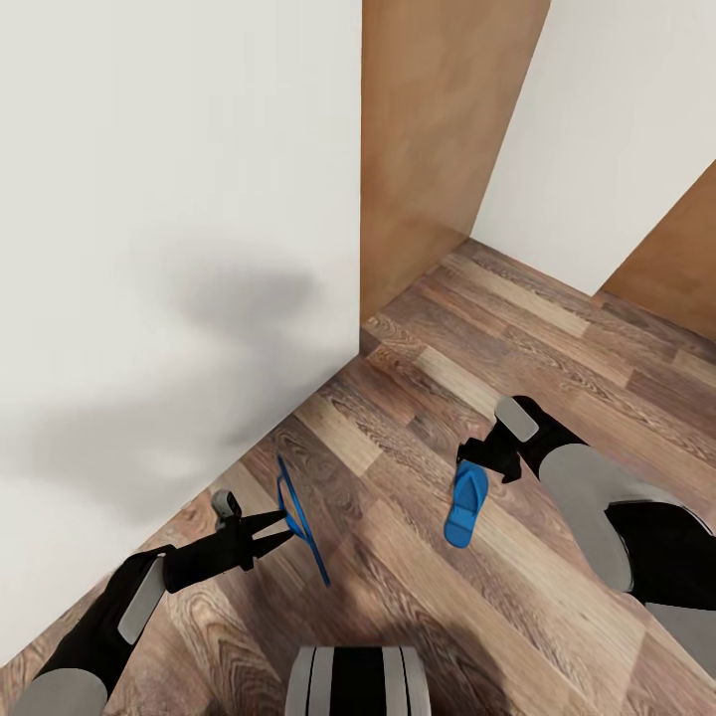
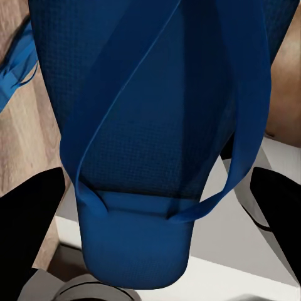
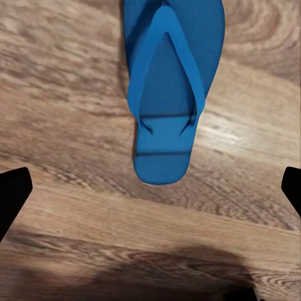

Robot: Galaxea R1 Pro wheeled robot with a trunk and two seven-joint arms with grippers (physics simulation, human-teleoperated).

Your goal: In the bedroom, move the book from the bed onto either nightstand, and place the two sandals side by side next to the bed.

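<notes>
Sandals: one (image 1: 298,517) on edge, clamped in left gripper (image 1: 276,525); other (image 1: 465,505) flat on floor (image 1: 557,328), just ahead of right gripper (image 1: 484,459), jaws spread, long axis in line with its reach.

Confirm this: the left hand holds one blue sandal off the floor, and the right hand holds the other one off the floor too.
Not quite. The left hand does hold a sandal on edge, off the floor. The other sandal lies flat on the wooden floor; the right wrist view shows it resting there, ahead of the open right hand, with its fingertips apart.
</notes>
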